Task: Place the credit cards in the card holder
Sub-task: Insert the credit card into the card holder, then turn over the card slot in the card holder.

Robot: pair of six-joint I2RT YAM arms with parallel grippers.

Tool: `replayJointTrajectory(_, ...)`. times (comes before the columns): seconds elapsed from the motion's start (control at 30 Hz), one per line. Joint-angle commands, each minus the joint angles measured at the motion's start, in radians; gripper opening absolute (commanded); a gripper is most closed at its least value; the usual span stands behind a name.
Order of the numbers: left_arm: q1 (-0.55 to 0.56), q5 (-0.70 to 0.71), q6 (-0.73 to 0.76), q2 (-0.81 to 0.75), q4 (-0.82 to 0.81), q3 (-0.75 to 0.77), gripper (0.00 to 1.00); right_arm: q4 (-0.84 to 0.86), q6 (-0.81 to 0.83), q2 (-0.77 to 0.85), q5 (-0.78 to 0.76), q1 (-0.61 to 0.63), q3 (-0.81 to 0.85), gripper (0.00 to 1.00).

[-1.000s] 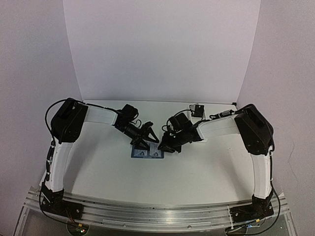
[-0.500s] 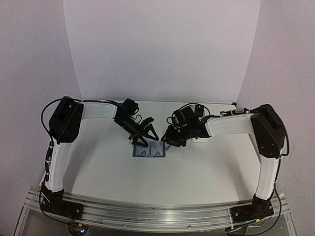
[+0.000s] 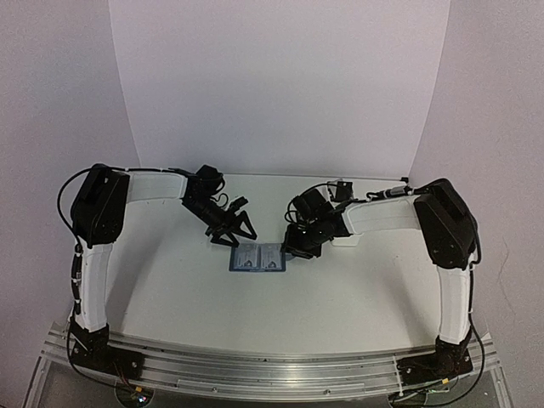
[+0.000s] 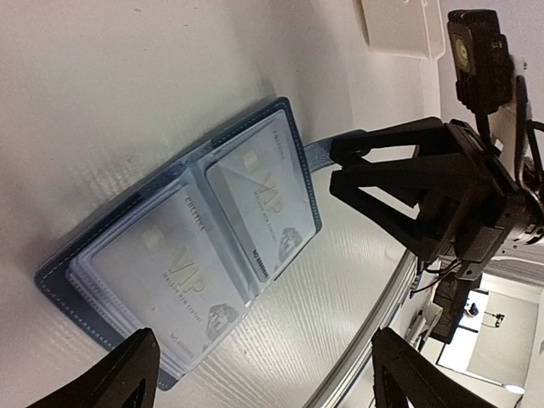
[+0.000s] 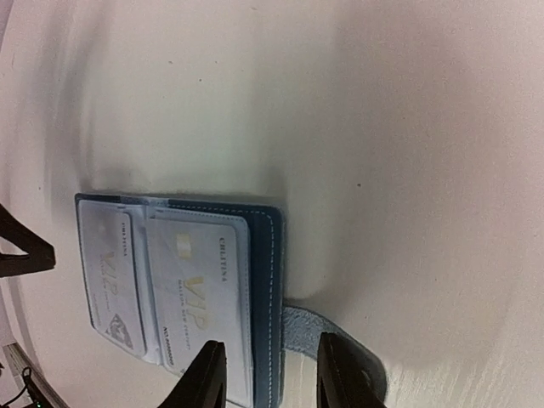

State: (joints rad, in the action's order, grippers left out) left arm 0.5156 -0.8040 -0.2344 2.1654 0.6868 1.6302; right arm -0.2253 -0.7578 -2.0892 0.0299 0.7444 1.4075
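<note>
Blue stitched card holder [image 3: 257, 257] lies open and flat on the white table [image 3: 170, 289], two pale VIP credit cards [image 5: 200, 289] tucked in its pockets.
Your right gripper [image 5: 274, 344], jaws partly apart and holding nothing, straddles the clasp tab [image 5: 293, 319] at the holder's edge; lift straight up so the tab is not dragged. Beyond the holder your left gripper [image 3: 234, 231] hangs wide open, empty; keep it clear.

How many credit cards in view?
2. Both in the open card holder: first card in one half, second card in the other. More may hide underneath.
</note>
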Motion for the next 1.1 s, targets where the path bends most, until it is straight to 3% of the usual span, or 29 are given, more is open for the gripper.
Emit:
replayJointTrajectory(0.0, -0.004, 0.065, -0.004, -0.062, -0.013, -0.054, 0.84, -0.03, -0.013, -0.02, -0.002, -0.004, 0.029, 0.33)
replayJointTrajectory(0.17, -0.022, 0.111, 0.004, -0.062, -0.023, -0.094, 0.82, -0.041, 0.019, 0.09, -0.03, -0.002, 0.027, 0.35)
replayJointTrajectory(0.33, -0.022, 0.126, -0.005, -0.043, -0.029, -0.108, 0.8, -0.156, 0.027, 0.149, -0.125, -0.002, 0.08, 0.38)
replayJointTrajectory(0.4, -0.022, 0.131, -0.007, -0.04, -0.035, -0.113, 0.8, -0.176, 0.005, 0.17, -0.172, -0.002, 0.029, 0.46)
replayJointTrajectory(0.53, -0.022, 0.125, -0.01, -0.036, -0.043, -0.116, 0.8, -0.176, 0.023, 0.088, -0.122, -0.004, 0.06, 0.5)
replayJointTrajectory(0.73, -0.021, 0.115, -0.009, -0.039, -0.049, -0.129, 0.77, -0.17, 0.057, -0.039, -0.027, -0.014, 0.125, 0.47)
replayJointTrajectory(0.93, -0.022, 0.113, -0.012, -0.042, -0.067, -0.145, 0.7, -0.135, 0.075, -0.089, 0.056, -0.027, 0.147, 0.2)
replayJointTrajectory(1.0, -0.021, 0.114, 0.001, -0.042, -0.063, -0.13, 0.65, -0.132, 0.078, -0.087, 0.066, -0.027, 0.147, 0.13)
replayJointTrajectory(1.07, -0.022, 0.124, 0.045, -0.041, -0.041, -0.087, 0.53, -0.132, 0.078, -0.073, 0.078, -0.027, 0.138, 0.07)
